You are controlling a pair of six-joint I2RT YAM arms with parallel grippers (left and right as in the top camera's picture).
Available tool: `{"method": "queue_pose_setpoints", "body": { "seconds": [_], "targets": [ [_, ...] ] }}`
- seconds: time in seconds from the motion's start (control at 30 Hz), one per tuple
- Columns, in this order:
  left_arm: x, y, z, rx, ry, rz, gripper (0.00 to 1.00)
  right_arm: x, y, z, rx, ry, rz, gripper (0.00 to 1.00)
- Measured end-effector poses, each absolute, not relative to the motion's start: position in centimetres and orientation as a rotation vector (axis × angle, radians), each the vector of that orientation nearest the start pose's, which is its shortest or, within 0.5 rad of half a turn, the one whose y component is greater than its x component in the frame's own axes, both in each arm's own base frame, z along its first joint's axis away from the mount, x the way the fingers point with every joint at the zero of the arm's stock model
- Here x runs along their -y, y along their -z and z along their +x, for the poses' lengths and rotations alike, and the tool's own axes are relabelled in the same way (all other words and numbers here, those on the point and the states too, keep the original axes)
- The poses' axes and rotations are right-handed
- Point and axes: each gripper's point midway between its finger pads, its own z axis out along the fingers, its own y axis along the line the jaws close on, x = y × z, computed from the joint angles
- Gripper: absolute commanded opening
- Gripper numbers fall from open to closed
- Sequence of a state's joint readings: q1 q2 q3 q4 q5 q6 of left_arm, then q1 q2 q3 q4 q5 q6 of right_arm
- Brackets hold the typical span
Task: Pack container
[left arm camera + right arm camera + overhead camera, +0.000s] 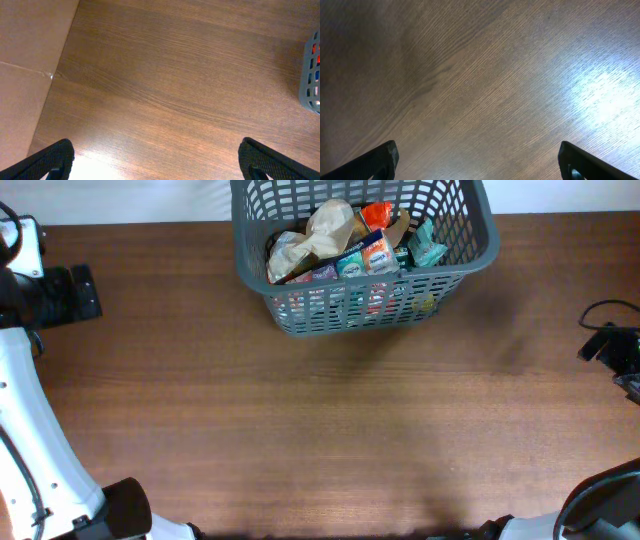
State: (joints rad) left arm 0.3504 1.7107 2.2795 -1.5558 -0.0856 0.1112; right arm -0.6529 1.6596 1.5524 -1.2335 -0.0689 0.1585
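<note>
The container (pixel 470 260), a large dark grey slatted basket, stands at the far middle of the table, filled with several snack packages (pixel 345 242). A corner of it shows at the right edge of the left wrist view (pixel 312 90). My left gripper (pixel 157 162) is open and empty over bare wood at the table's left side (pixel 60 292). My right gripper (pixel 477 160) is open and empty over bare wood at the far right (pixel 612 348).
The wooden table top (pixel 330 420) spreads in front of the basket. A tan cardboard-coloured surface (pixel 30 60) lies past the table's left edge in the left wrist view. A black cable (pixel 605 310) runs by the right arm.
</note>
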Motion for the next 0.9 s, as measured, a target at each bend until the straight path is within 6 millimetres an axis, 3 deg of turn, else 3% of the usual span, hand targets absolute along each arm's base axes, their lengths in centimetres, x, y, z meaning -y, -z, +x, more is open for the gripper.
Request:
{"method": "queue_pose_setpoints", "body": {
  "seconds": [0.6, 0.7, 0.77, 0.9],
  "targets": [
    [-13.9, -35.3, 33.9, -2.556, -0.284, -0.341, 0.99, 20.1, -17.1, 28.6, -2.675, -0.016, 1.124, 0.99],
    [-13.9, -35.3, 33.9, -2.556, -0.285, -0.341, 0.99, 18.8, -17.9, 29.3, -2.675, -0.014, 1.06, 0.99],
    [-13.9, -35.3, 33.9, -2.556, -0.285, -0.341, 0.99, 17.0, -19.5, 29.9, -2.658, -0.011, 0.969, 0.99],
    [-13.9, -35.3, 33.9, -2.555, -0.285, -0.341, 0.99, 11.9, -23.8, 30.9, -2.597, -0.007, 0.724, 0.99]
  ]
}}
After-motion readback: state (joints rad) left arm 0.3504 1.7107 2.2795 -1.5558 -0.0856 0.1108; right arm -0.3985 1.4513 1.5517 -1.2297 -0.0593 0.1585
